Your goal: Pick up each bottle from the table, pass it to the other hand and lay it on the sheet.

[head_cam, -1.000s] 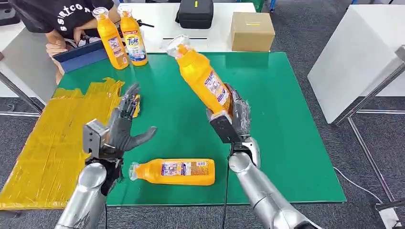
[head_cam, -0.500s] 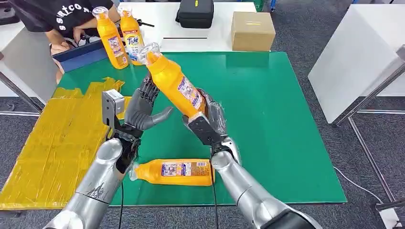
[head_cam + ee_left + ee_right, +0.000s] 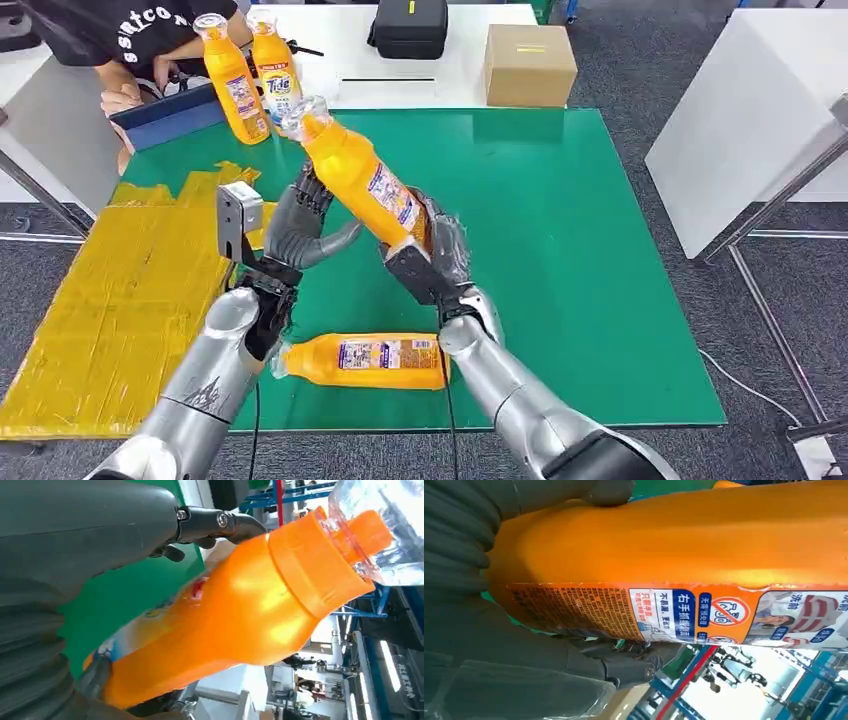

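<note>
Green matting covers the tabletop (image 3: pixel 600 300), and a wrinkled yellow sheet (image 3: pixel 110 300) lies along its left side. Above the mat, the right hand (image 3: pixel 435 262) grips the base of a glossy orange plastic bottle (image 3: pixel 362 180) that is tilted, with its clear cap pointing up toward the left. The left hand (image 3: pixel 300 228) is beside the bottle's middle with fingers spread and the thick thumb out; whether it touches the bottle cannot be told. Another orange bottle (image 3: pixel 365 360) lies flat near the front edge. Two upright bottles (image 3: pixel 250 80) stand at the far left corner, near a person's arm (image 3: pixel 125 95). Behind stand a cardboard box (image 3: pixel 528 65) and a black case (image 3: pixel 408 28).
</note>
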`<state>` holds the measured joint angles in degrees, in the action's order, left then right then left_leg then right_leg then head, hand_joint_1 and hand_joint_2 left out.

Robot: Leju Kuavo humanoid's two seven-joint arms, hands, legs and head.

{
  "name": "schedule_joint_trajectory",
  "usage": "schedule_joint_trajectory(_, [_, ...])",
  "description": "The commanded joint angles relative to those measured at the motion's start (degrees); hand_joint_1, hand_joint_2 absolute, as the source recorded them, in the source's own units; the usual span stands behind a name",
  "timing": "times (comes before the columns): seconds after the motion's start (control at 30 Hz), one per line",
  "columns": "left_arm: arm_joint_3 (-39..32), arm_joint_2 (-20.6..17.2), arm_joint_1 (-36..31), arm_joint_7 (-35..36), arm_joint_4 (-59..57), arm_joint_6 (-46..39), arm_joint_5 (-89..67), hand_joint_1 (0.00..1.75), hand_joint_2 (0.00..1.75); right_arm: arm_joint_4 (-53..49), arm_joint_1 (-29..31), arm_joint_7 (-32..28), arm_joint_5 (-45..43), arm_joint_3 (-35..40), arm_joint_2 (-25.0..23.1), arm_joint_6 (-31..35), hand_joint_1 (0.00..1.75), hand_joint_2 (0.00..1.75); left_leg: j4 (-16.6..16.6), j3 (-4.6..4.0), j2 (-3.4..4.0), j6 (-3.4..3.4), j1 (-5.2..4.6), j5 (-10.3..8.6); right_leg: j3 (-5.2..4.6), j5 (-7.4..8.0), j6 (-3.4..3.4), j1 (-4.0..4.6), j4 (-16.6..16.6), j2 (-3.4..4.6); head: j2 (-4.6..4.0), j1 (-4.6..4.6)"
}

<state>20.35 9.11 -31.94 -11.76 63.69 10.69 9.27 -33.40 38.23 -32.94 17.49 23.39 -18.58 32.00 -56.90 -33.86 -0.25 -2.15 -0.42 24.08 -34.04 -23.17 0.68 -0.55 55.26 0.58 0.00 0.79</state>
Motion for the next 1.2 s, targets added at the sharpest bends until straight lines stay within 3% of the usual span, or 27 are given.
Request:
schedule_joint_trajectory(0.03, [0.0,0.8,-3.4,0.8,-5.9,0.0,4.5,0.00,1.75,7.1,4.4,-0.1,3.5,7.0,-1.4,4.7,1.75,1.75,0.0,0.26,0.01,0.19,0.02,0.13,0.24,-0.14,-0.07,0.02,0.1,-0.05,0.00,0.00])
schedule_joint_trajectory(0.1, [-0.1,1.1,-3.8,0.5,-7.1,0.3,6.2,0.00,1.75,7.5,4.5,0.5,4.7,9.4,-1.4,7.4,1.75,1.75,0.0,0.23,-0.04,0.18,0.03,0.10,0.24,-0.12,-0.06,0.03,0.0,-0.11,0.00,0.02])
schedule_joint_trajectory(0.23, [-1.2,2.0,-4.3,2.1,-8.2,1.7,10.9,0.00,1.75,-0.5,0.2,4.1,24.3,1.6,-1.4,8.0,1.75,1.75,0.0,0.15,-0.14,0.14,0.03,0.05,0.19,-0.10,-0.03,0.01,0.0,-0.20,0.00,0.02])
schedule_joint_trajectory(0.37, [-2.3,2.6,-4.3,3.2,-8.5,2.1,13.6,0.00,1.75,-3.6,-1.2,5.5,29.1,0.4,-1.4,8.0,1.75,1.75,-0.1,0.19,-0.01,0.16,0.06,0.12,0.21,-0.12,-0.04,0.05,0.0,-0.07,0.00,0.00])
schedule_joint_trajectory(0.7, [-4.6,4.0,-5.2,5.0,-9.4,2.2,19.7,0.00,1.75,-6.2,-2.8,7.1,34.4,-0.2,-1.4,8.0,1.75,1.75,0.0,0.17,-0.12,0.17,0.05,0.09,0.22,-0.13,-0.06,0.04,0.0,-0.17,0.00,0.00])
schedule_joint_trajectory(1.2, [-9.7,4.5,-1.2,0.8,1.9,-0.4,26.9,0.00,1.75,-1.3,-1.2,8.9,27.5,7.4,-1.4,8.0,1.75,1.75,0.0,0.11,0.04,0.13,0.06,0.08,0.12,-0.06,-0.04,0.04,0.0,0.01,0.00,0.00])
